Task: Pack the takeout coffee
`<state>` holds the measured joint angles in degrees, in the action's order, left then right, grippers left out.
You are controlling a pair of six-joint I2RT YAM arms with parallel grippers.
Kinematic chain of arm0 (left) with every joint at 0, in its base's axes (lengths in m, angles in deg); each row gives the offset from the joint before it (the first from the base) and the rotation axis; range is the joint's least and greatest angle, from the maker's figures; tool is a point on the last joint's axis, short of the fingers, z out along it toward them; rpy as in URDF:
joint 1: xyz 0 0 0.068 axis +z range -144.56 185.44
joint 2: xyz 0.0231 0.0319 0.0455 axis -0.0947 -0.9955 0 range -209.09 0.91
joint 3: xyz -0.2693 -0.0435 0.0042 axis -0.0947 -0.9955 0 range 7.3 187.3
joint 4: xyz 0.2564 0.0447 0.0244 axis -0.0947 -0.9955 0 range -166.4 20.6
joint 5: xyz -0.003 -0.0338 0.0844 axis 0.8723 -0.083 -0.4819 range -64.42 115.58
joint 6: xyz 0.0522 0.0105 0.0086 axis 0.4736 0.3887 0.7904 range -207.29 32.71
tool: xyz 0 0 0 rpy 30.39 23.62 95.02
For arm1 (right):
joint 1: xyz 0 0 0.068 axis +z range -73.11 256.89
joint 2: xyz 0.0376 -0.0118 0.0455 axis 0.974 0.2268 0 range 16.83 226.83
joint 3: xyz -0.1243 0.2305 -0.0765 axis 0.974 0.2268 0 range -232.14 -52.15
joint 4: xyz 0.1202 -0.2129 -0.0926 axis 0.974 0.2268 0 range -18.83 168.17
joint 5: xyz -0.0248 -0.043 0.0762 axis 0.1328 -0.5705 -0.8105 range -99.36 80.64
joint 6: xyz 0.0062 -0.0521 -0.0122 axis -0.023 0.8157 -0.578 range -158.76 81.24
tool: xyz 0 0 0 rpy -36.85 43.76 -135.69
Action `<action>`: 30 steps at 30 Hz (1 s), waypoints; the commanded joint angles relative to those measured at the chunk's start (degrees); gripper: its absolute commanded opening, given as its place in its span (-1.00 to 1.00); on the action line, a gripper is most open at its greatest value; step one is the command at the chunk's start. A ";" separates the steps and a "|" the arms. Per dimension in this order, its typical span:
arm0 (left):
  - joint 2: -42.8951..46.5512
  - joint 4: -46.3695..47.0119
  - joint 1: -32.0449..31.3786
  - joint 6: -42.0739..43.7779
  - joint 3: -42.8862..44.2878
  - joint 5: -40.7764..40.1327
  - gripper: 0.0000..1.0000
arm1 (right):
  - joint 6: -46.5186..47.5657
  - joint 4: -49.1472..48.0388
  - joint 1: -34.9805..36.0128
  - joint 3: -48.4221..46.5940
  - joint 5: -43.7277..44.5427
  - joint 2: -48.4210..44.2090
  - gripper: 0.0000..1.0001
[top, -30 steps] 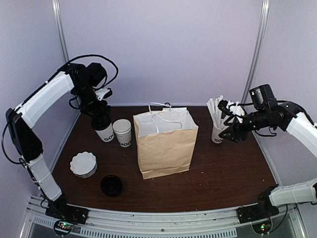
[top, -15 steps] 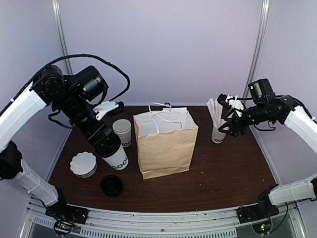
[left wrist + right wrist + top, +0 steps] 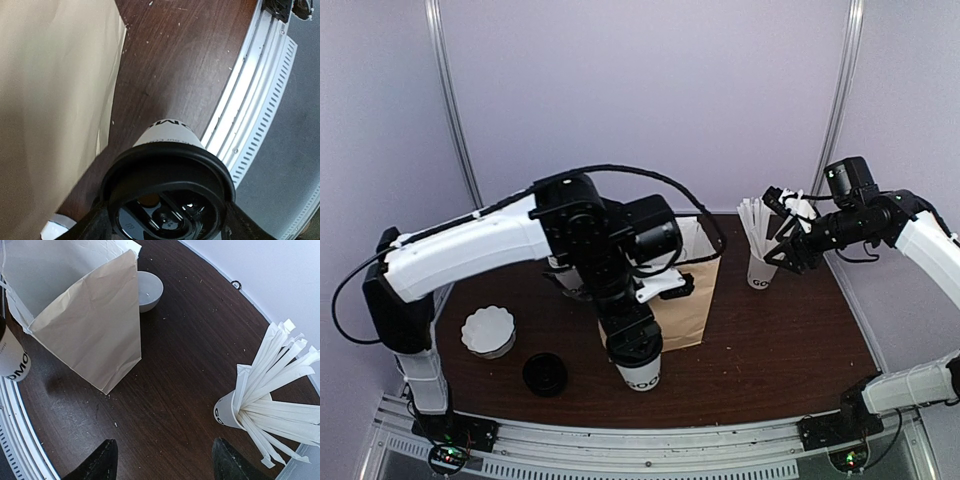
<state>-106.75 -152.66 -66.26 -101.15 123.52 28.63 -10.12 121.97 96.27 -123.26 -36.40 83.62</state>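
Left hand [image 3: 633,344] seemingly around black-lidded paper cup [image 3: 643,376]

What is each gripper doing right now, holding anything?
Left gripper: closed on the takeout coffee, gripping it at the lid.
Right gripper: open, holding nothing.
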 commanded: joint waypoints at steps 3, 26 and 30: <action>-10.25 3.58 -0.19 6.11 8.26 2.53 0.47 | -0.44 -0.05 -0.95 0.28 0.14 -1.38 0.35; -18.83 4.06 -0.24 9.39 12.13 4.88 0.95 | -0.38 2.20 -1.27 -0.31 -0.45 -2.53 0.35; -16.82 -0.77 -0.98 10.52 20.49 5.31 0.94 | 0.39 3.52 -1.25 -1.72 -1.81 -2.99 0.40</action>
<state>-125.96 -149.56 -66.46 -92.37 136.40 32.43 -10.14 123.66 95.40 -123.04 -36.49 82.18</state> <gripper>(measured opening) 0.976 0.686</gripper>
